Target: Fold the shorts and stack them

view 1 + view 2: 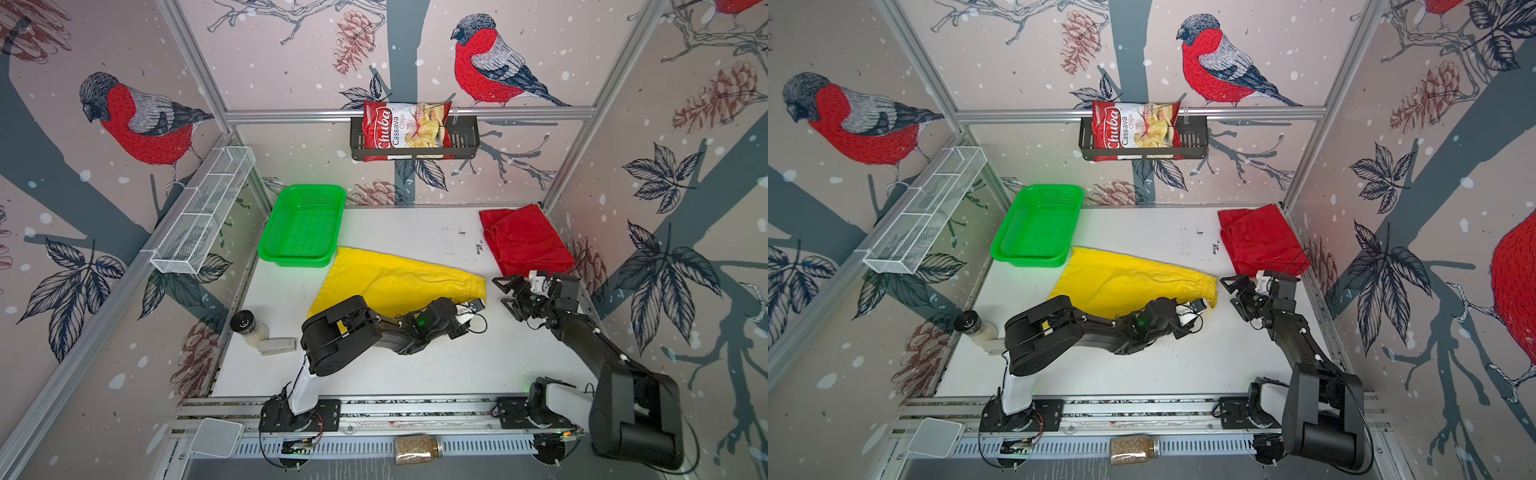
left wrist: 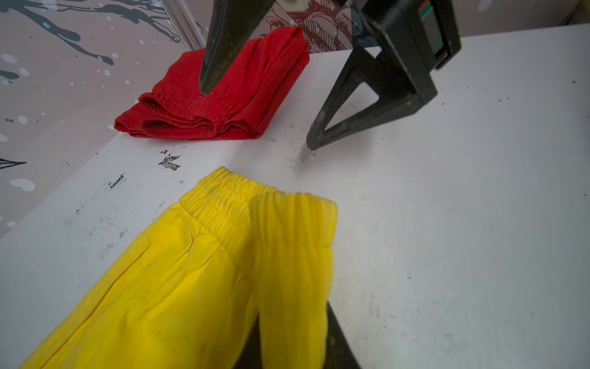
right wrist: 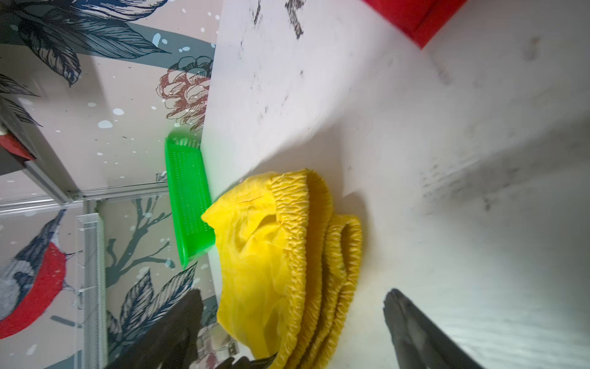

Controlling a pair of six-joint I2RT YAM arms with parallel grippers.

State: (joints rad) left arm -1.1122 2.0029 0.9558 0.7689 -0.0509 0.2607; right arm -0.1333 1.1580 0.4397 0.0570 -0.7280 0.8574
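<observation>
The yellow shorts [image 1: 390,282] [image 1: 1125,278] lie folded flat in the middle of the white table [image 1: 415,365], waist to the right. My left gripper [image 1: 473,309] [image 1: 1200,308] [image 2: 292,345] is shut on the near corner of their elastic waistband [image 2: 287,223], and the cloth bunches up between its fingers [image 2: 338,345]. Just right of the waist, my right gripper [image 1: 505,293] [image 1: 1231,291] [image 3: 293,319] stands open and apart from the cloth, holding nothing. The red shorts [image 1: 525,241] [image 1: 1262,241] [image 2: 223,96] [image 3: 415,16] lie folded at the back right corner.
A green mesh basket [image 1: 303,224] [image 1: 1038,226] [image 3: 188,198] touches the far leg end of the yellow shorts. A jar [image 1: 249,326] and a small grey object [image 1: 276,345] lie at the front left. A chips bag [image 1: 405,131] hangs in a rack on the back wall.
</observation>
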